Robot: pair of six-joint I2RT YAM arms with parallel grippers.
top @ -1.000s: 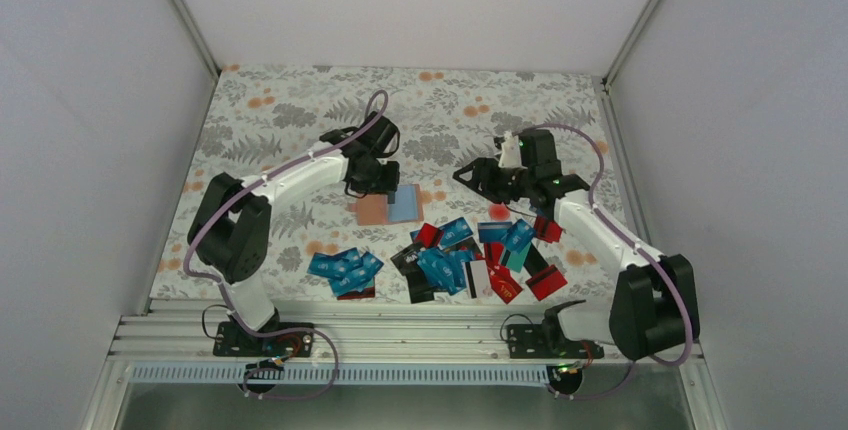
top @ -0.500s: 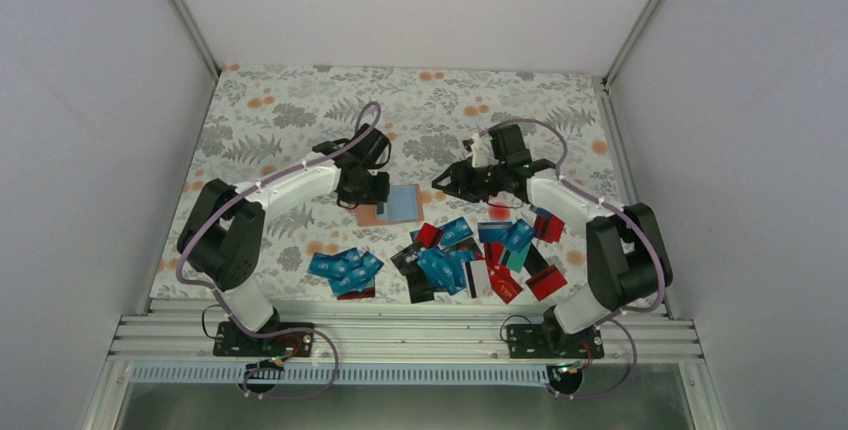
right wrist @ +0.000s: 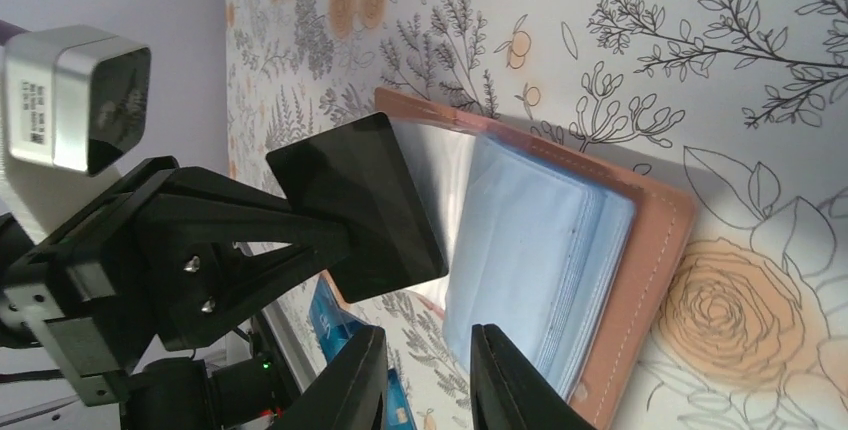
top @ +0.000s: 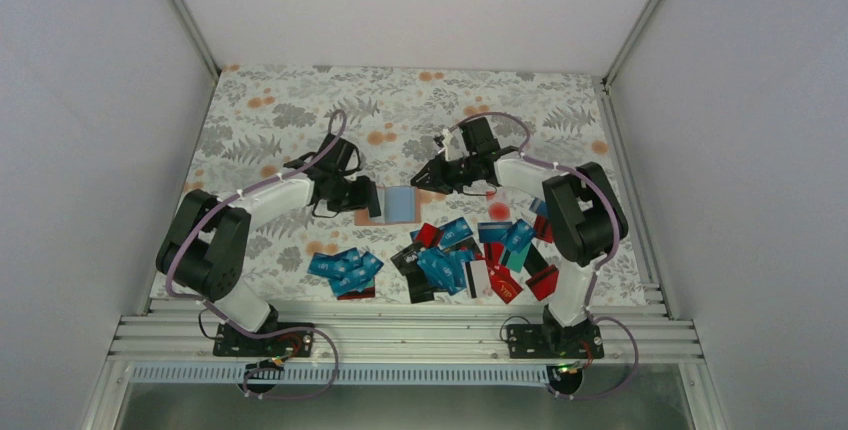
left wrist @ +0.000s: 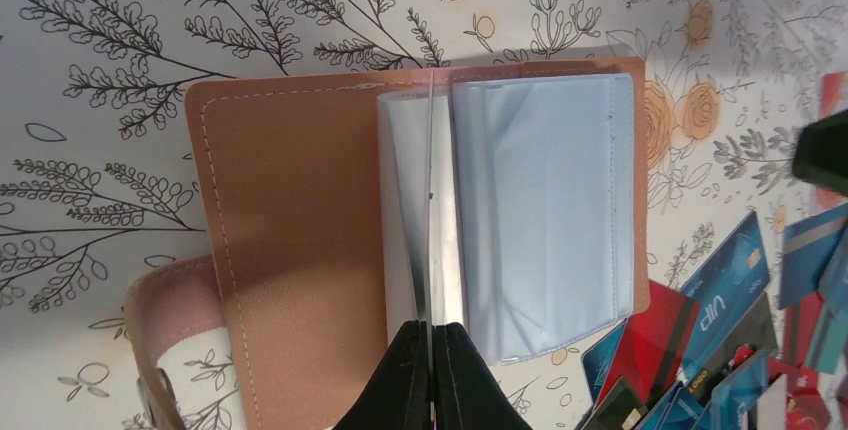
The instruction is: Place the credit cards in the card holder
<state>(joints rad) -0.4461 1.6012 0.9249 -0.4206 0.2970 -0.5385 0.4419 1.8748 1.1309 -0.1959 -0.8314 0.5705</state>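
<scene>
Many credit cards (top: 440, 265) overlapping, card holder (top: 400, 204) half-covered

White enclosure walls (top: 90, 100), floral-print tablecloth (top: 290, 110), aluminium rails (top: 420, 335) along near edge, even light

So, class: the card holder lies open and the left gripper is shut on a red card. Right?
Not quite: the left gripper is shut on a black card, not a red card, as the right wrist view shows. The holder does lie open.
</scene>
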